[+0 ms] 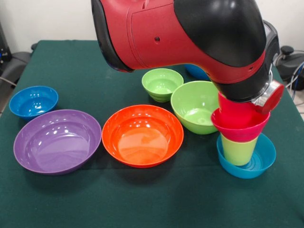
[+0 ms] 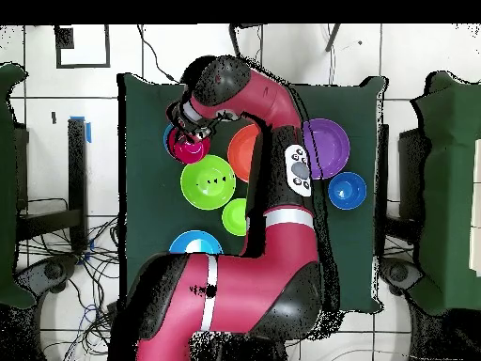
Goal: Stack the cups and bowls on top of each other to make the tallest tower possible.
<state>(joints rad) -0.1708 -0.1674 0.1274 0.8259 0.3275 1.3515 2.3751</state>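
We locate the tower (image 1: 242, 137) at the desk (image 1: 152, 199) edge beside the large green bowl (image 1: 194, 105) — teal-blue bowl (image 1: 254, 164) at the base, then lime-green cup (image 1: 237, 149), red bowl (image 1: 240, 127) and red cup (image 1: 232, 110). The arm (image 1: 190, 33) covers the stack top; we cannot tell whether the pincer (image 2: 191, 141) is apart or together. An orange bowl (image 1: 142, 135) and a purple bowl (image 1: 57, 141) sit well apart from the tower.

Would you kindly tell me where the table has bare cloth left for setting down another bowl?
The widest bare green cloth is the near strip in front of the purple bowl and orange bowl. The far left corner behind the small blue bowl is free too. Around the tower and large green bowl it is crowded.
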